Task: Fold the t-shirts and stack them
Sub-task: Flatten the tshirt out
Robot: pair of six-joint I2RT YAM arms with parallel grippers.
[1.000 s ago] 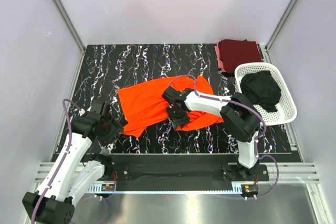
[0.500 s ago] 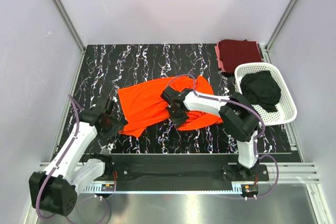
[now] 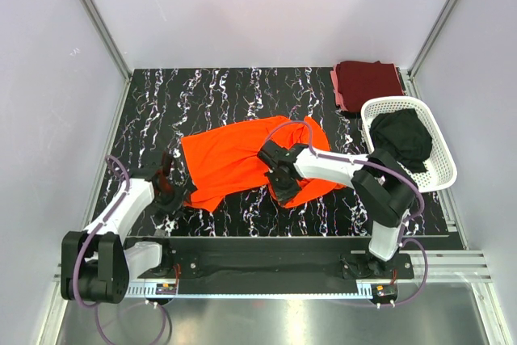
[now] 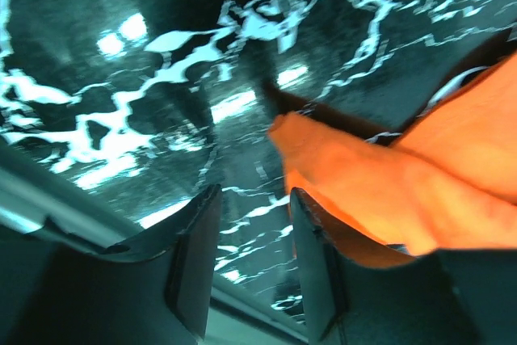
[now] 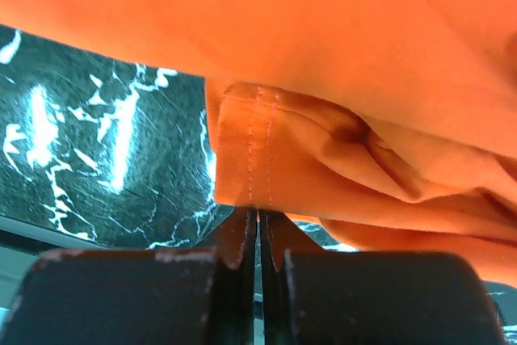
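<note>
Right wrist | right gripper point(image 5: 259, 220) pinched tight on orange t-shirt point(image 5: 339, 143) hem | left gripper point(image 4: 246, 216) spread, empty, beside cloth | right gripper further right than earlier

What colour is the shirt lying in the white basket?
Black. The shirt in the basket shows best in the top external view.

top: bright, even | left wrist: blurred, glare on table point(image 4: 234, 107) | right wrist: orange t-shirt point(image 5: 339, 143) seam sharp

The bright orange cloth t-shirt point(image 3: 230, 163) lies rumpled in the centre. The dark maroon cloth t-shirt point(image 3: 367, 82) sits folded at the far right. Nearer, the black cloth t-shirt point(image 3: 401, 136) lies crumpled inside the white perforated basket point(image 3: 432, 177).
</note>
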